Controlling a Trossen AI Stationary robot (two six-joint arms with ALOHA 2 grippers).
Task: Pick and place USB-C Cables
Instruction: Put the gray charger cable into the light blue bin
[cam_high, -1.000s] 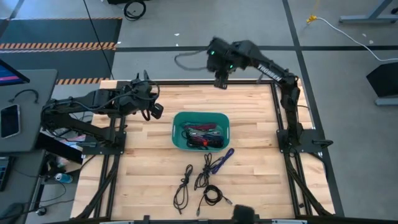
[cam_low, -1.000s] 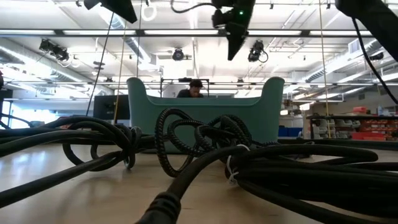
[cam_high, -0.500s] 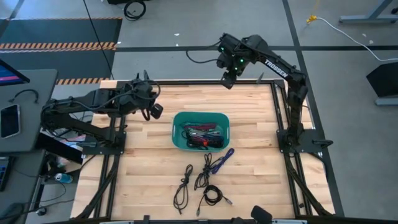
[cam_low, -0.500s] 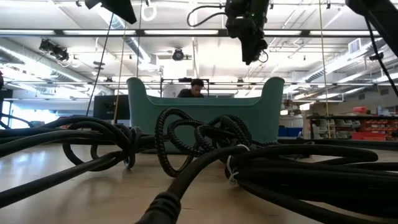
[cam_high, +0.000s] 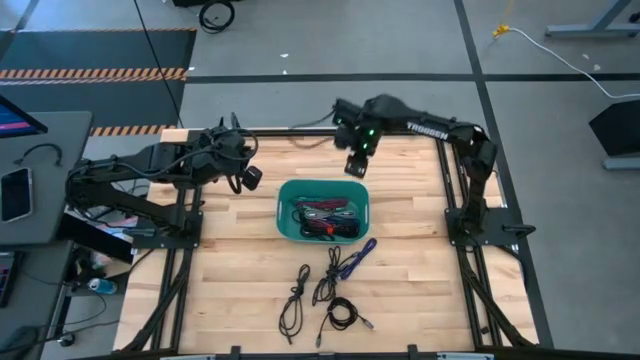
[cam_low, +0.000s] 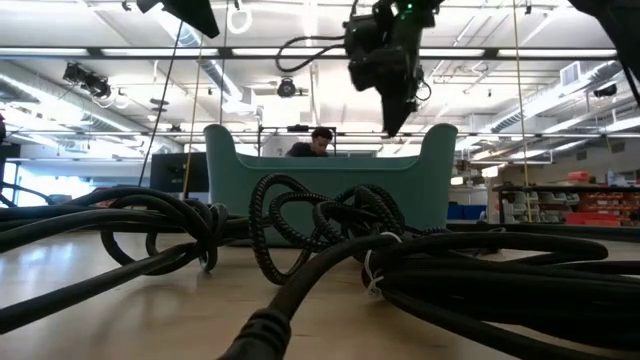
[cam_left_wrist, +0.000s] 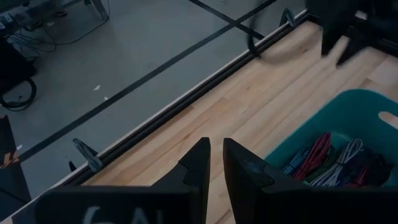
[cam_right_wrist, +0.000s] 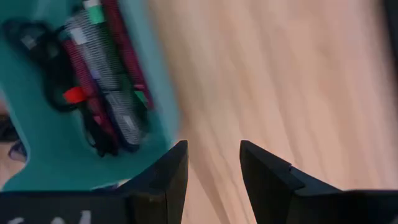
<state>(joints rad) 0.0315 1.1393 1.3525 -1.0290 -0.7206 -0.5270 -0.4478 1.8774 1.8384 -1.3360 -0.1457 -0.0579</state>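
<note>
With its fingers apart and empty, your right gripper (cam_high: 354, 166) hovered beyond the teal bin (cam_high: 322, 187); the near purple cable (cam_high: 357, 259), probably nearest, called for a move across the bin to its near side first.

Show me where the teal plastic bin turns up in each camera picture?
High view: teal rectangular plastic bin, centre of the table.
Low view: centre, behind black cables.
Left wrist view: lower right corner.
Right wrist view: left side.
Shared landmark: the coloured cables inside it.
</note>
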